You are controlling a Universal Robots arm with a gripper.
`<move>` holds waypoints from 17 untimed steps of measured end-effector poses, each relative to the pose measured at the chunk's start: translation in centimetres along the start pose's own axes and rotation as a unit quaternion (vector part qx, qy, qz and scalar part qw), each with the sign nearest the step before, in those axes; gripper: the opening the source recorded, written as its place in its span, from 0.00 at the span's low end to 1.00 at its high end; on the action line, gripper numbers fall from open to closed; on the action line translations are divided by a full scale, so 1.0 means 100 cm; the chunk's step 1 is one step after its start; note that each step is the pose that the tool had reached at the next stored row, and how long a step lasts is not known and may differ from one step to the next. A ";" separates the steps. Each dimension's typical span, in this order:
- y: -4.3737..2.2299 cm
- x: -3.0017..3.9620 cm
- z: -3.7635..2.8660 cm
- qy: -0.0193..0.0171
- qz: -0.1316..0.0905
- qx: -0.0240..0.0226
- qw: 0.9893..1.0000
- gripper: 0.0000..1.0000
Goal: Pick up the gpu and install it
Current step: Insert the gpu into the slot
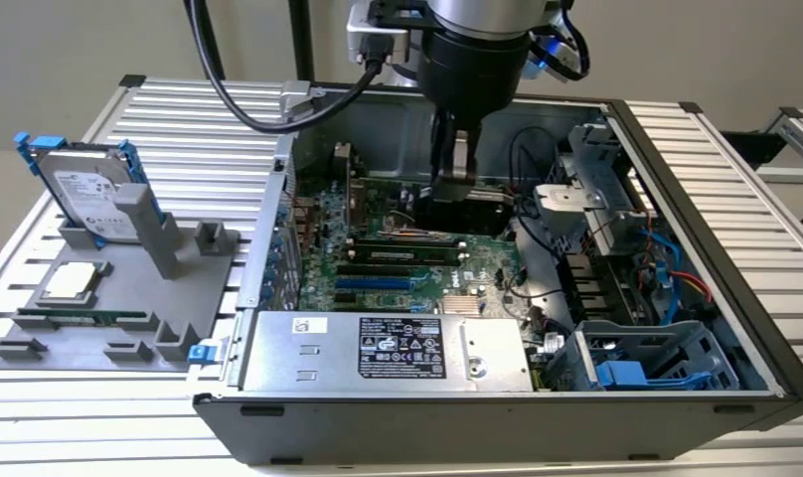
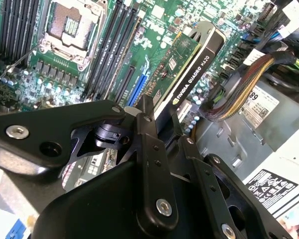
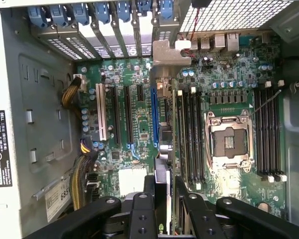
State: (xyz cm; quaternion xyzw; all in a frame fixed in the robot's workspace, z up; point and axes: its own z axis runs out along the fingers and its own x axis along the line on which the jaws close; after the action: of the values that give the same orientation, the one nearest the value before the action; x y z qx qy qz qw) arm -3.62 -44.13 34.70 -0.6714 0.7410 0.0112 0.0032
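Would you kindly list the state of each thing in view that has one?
gpu: held on edge by the pincer, above the motherboard inside the case.
pincer: shut on the gpu.
computer case: side open, interior exposed.
processor socket: empty.
hard drive: upright in the grey holder outside the case.

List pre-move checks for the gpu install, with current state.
1. Grip: hand shut on the gpu. Ok.
2. Position: gpu inside the case, over the motherboard. Ok.
3. Slot alignment: card edge runs parallel to the blue slot, close beside it. Cannot tell.
4. Bracket short of the rear slot openings; not seated yet.
5. Cable bundle lies apart from the card. Ok.
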 end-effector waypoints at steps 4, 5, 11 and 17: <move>0.0000 0.0000 0.0009 0.000 0.000 0.000 1.000 0.00; 0.0000 0.0000 0.0009 0.000 0.000 0.000 1.000 0.00; 0.0000 0.0000 0.0019 0.000 0.000 0.000 1.000 0.00; 0.0000 0.0001 0.0038 0.000 0.000 0.000 1.000 0.00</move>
State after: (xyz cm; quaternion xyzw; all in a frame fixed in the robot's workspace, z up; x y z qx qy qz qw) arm -3.62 -44.13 34.32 -0.6715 0.7410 0.0111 0.0031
